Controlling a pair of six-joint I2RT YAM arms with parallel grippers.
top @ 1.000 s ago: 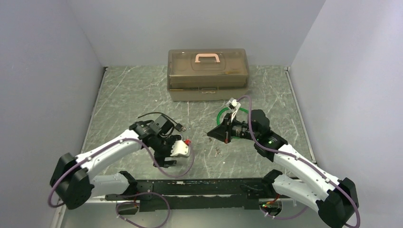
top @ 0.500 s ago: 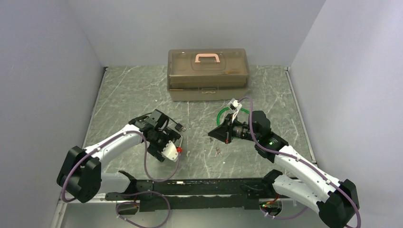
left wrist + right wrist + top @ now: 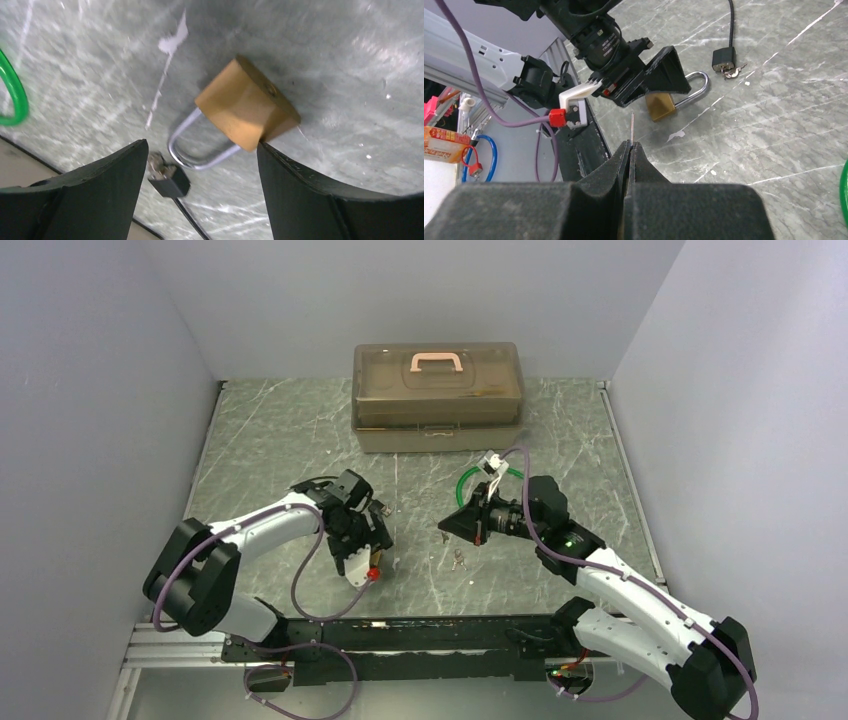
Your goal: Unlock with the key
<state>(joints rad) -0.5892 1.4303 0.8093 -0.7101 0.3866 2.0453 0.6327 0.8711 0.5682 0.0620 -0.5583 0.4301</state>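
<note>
A brass padlock [image 3: 245,107] with a silver shackle lies on the marble table; it also shows in the right wrist view [image 3: 660,106]. My left gripper [image 3: 200,150] is open and hovers just above it, one jaw on each side, not touching. In the top view the left gripper [image 3: 368,537] hides the padlock. My right gripper [image 3: 630,145] is shut on a key [image 3: 632,127], whose thin blade sticks out towards the padlock, well short of it. In the top view the right gripper [image 3: 447,523] is to the right of the left one.
A small black padlock on a black cord, with keys in it [image 3: 724,61], lies beside the brass one [image 3: 167,177]. Loose keys [image 3: 458,560] lie near the front. A green ring [image 3: 476,480] is by the right wrist. A brown toolbox [image 3: 437,395] stands at the back.
My left arm has swung forward and turned its wrist, bringing the open gripper down over the brass padlock. The right arm with the key has stayed still.
</note>
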